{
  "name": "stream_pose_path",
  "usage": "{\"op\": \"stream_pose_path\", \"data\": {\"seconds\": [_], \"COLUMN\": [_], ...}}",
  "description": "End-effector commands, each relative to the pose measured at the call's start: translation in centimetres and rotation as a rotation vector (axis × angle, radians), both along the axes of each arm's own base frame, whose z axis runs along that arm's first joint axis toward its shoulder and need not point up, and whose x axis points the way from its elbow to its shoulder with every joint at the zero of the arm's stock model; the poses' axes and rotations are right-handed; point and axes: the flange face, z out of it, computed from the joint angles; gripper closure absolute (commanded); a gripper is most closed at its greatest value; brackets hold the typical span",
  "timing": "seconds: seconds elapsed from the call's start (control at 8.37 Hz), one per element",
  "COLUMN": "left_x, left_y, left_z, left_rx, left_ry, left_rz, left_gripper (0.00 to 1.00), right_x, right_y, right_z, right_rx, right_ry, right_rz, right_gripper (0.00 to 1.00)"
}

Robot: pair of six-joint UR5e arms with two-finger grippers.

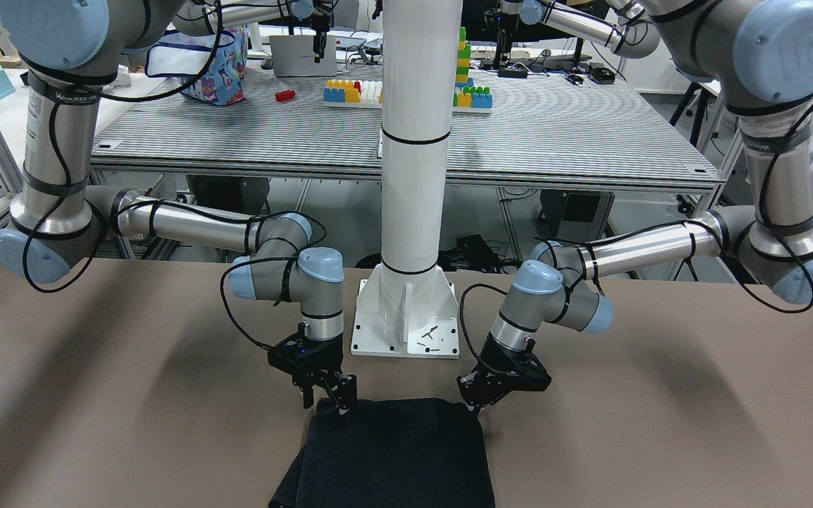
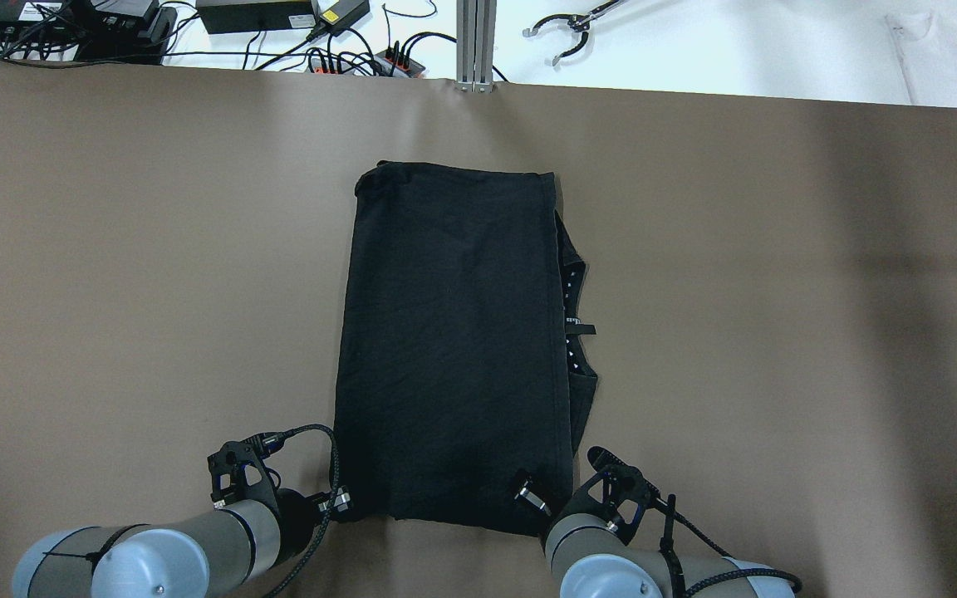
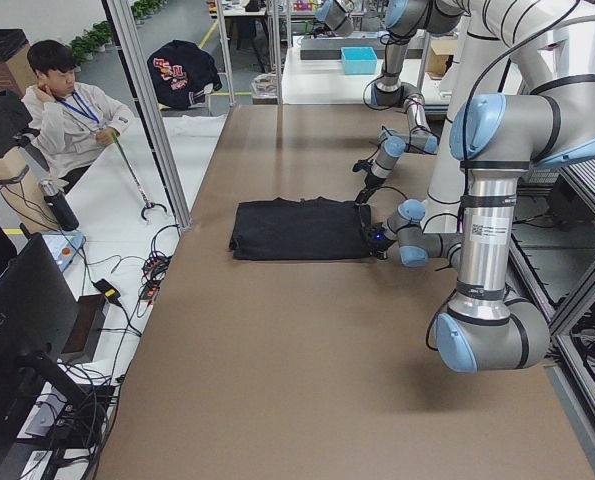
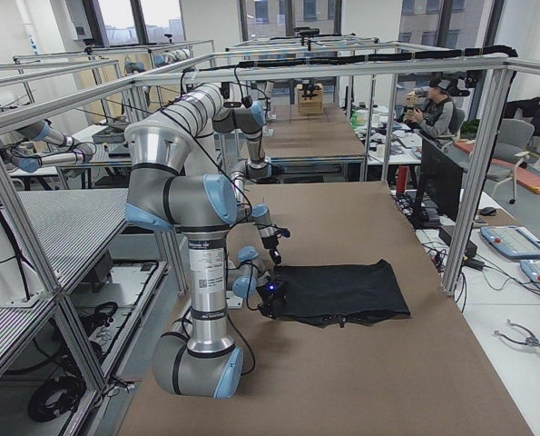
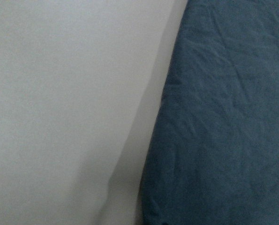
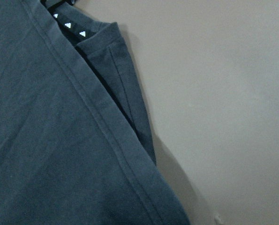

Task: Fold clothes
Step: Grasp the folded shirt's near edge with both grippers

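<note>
Across the middle of the brown table, the black garment lies flat as a long rectangle. Its short end is close to the robot-side edge and its length runs toward the far edge. At that near end the right claw stands low at the garment's right corner with its fingers spread, one over the cloth and one beside it, gripping nothing that I can make out. The left claw sits right at the near left corner; it is closed, but I cannot tell whether it has hold of the cloth. Along the garment's right side an under layer sticks out past the top one, beside a collar strip with white triangles. The likely trouble is that the right claw catches only the top layer, so the lower one drags and the fold comes out crooked. The left claw, so near the hem, may pinch too little and slip, letting that corner lag.
</note>
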Motion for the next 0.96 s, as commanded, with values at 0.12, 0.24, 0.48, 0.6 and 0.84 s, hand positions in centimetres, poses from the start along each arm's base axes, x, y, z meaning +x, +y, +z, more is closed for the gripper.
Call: {"op": "stream_pose_path", "data": {"seconds": [0.12, 0.24, 0.48, 0.6, 0.84], "left_x": [0.0, 0.0, 0.0, 0.0, 0.0], "left_y": [0.0, 0.0, 0.0, 0.0, 0.0], "left_z": [0.0, 0.0, 0.0, 0.0, 0.0], "left_rx": [0.0, 0.0, 0.0, 0.0, 0.0], "left_ry": [-0.001, -0.001, -0.001, -0.001, -0.001], "left_rz": [0.0, 0.0, 0.0, 0.0, 0.0], "left_gripper": [1.0, 1.0, 1.0, 1.0, 1.0], "right_x": [-0.9, -1.0, -1.2, -1.2, -1.2], "right_y": [0.0, -0.1, -0.2, -0.2, -0.2], "right_z": [0.5, 0.7, -0.4, -0.5, -0.5], "right_rx": [-0.022, -0.021, -0.022, -0.027, -0.051], "right_ry": [0.001, 0.006, -0.012, -0.017, -0.032], "right_rz": [0.027, 0.025, 0.029, 0.035, 0.06], "right_gripper": [0.26, 0.25, 0.37, 0.51, 0.89]}}
